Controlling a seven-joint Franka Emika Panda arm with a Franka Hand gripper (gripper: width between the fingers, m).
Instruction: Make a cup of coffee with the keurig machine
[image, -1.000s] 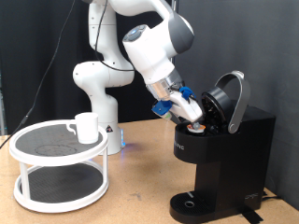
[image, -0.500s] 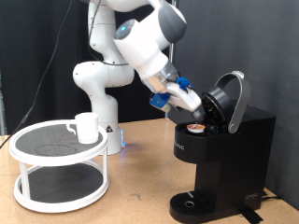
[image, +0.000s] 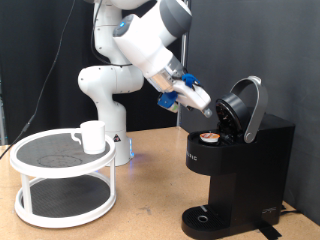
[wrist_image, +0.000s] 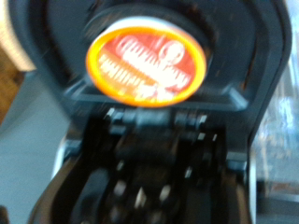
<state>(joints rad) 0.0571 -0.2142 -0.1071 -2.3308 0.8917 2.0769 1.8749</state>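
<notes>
The keurig machine (image: 246, 160) stands at the exterior view's right with its rounded lid (image: 246, 104) hinged up. An orange-topped pod (image: 208, 136) sits in the open holder. My gripper (image: 208, 107) hangs just above and to the left of the pod, apart from it, open and empty. The wrist view looks down on the pod (wrist_image: 147, 63) seated in the black holder of the machine (wrist_image: 234, 112); my fingers do not show there. The cup (image: 92, 136), a small white mug, stands on the top tier of a rack at the exterior view's left.
A white round two-tier rack (image: 60, 188) stands on the wooden table at the left. The arm's white base (image: 105, 90) rises behind it. The machine's round drip base (image: 206, 218) has nothing on it.
The gripper has let go of the pod, which now rests in the holder, and has drawn back up and to the left.
</notes>
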